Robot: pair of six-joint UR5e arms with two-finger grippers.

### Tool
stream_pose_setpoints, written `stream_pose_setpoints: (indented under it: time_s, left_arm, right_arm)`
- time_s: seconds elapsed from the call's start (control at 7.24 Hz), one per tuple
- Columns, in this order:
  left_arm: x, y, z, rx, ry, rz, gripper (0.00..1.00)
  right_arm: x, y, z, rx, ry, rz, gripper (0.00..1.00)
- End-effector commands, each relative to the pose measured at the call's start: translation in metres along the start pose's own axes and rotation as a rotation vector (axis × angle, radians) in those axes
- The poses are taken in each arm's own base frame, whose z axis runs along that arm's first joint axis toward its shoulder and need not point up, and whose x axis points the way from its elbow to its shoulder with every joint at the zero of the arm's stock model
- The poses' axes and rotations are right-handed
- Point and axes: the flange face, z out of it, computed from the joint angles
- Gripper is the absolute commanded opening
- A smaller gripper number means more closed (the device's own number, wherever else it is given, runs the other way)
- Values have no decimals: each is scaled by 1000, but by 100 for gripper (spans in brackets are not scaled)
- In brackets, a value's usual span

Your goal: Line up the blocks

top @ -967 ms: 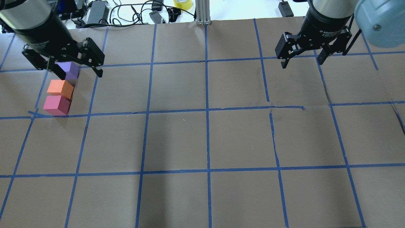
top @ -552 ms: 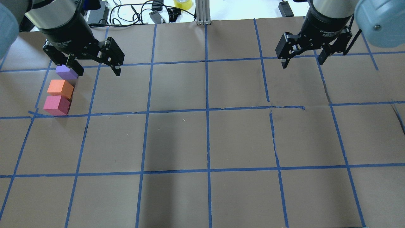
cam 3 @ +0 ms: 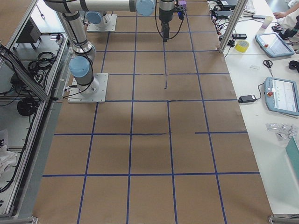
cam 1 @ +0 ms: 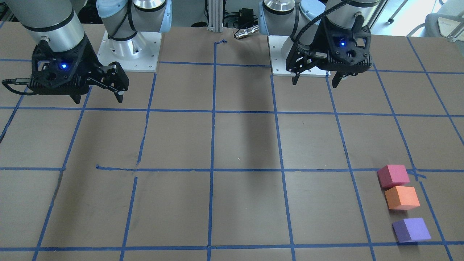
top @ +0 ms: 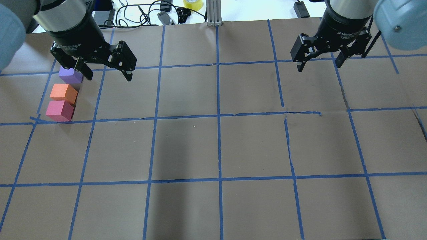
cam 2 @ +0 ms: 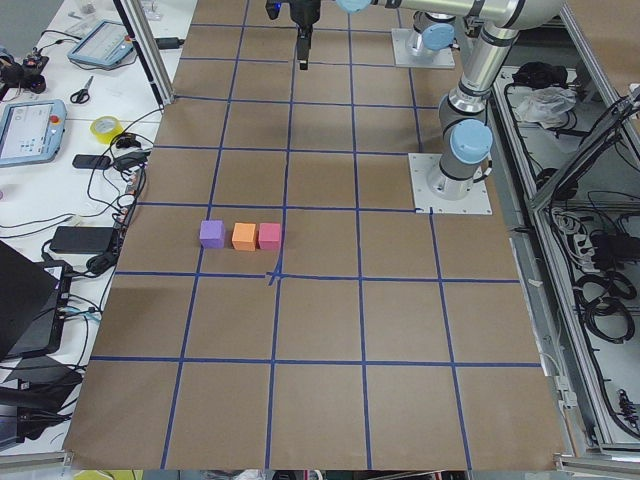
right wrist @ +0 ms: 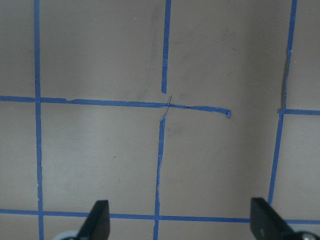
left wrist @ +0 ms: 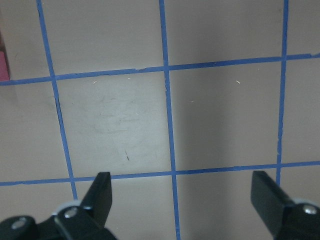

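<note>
Brown bench (top: 220, 146) gridded in blue tape; purple block (top: 69, 75), orange block (top: 63, 93) and pinkish-red block (top: 59, 110) are sitting in a close row running away from the robot; left gripper (top: 109, 78), spread and empty, is hanging raised on their side, clearly nearer; right gripper (top: 318, 66), also spread, is hanging well apart.

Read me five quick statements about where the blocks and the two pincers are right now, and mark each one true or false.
1. The orange block sits between the purple block and the pink block. True.
2. The left pincer holds the purple block. False: it hangs open and empty, and the purple block lies on the table.
3. The right pincer is open. True.
4. The three blocks are stacked in a tower. False: each lies on the table, in one row.
5. The blocks lie on the robot's right side. False: they are on its left side.
</note>
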Motion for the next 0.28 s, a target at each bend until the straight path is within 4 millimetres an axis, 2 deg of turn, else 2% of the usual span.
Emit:
stream_pose_setpoints:
  time_s: [0.0,0.14]
  left_arm:
    - [2,2,0,-1,-2,7,100]
    - [2,4,-2,2,-2,7,100]
  right_arm:
    - [0,0,0,0,0,1,100]
    - [0,0,0,0,0,1,100]
